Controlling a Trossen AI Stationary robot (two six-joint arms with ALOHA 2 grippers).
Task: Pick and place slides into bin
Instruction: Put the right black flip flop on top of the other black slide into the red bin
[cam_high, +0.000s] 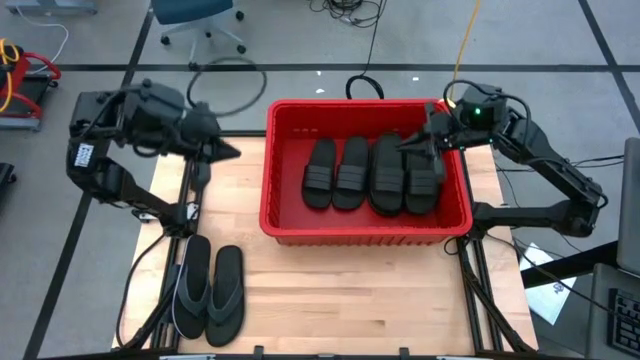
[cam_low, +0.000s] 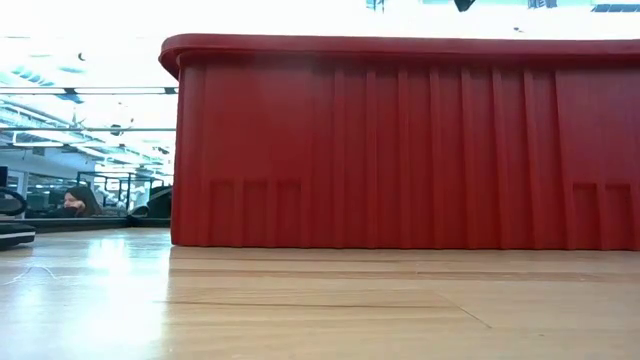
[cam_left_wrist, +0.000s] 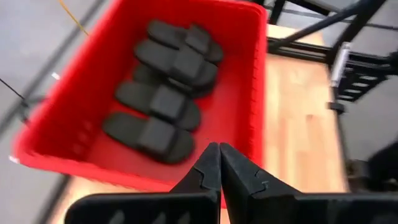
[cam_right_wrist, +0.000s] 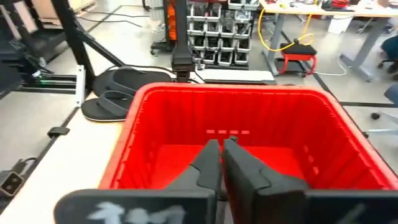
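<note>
We see several matte black rubber band-strap slides (cam_high: 370, 175) lying side by side and partly stacked on the floor of the large red rectangular plastic bin (cam_high: 285, 223), which sits on the pale wooden counter (cam_high: 330, 290). Our left tool (cam_high: 232, 152) hangs clenched and empty just outside the bin's left wall, pointing toward it. Our right tool (cam_high: 408, 146) is clenched too, gripping nothing, poised over the bin's right end above the outermost slide. Down at the counter's near-left corner, we spot a black thong-strap pair (cam_high: 210, 288) lying together, well apart from the bin.
</note>
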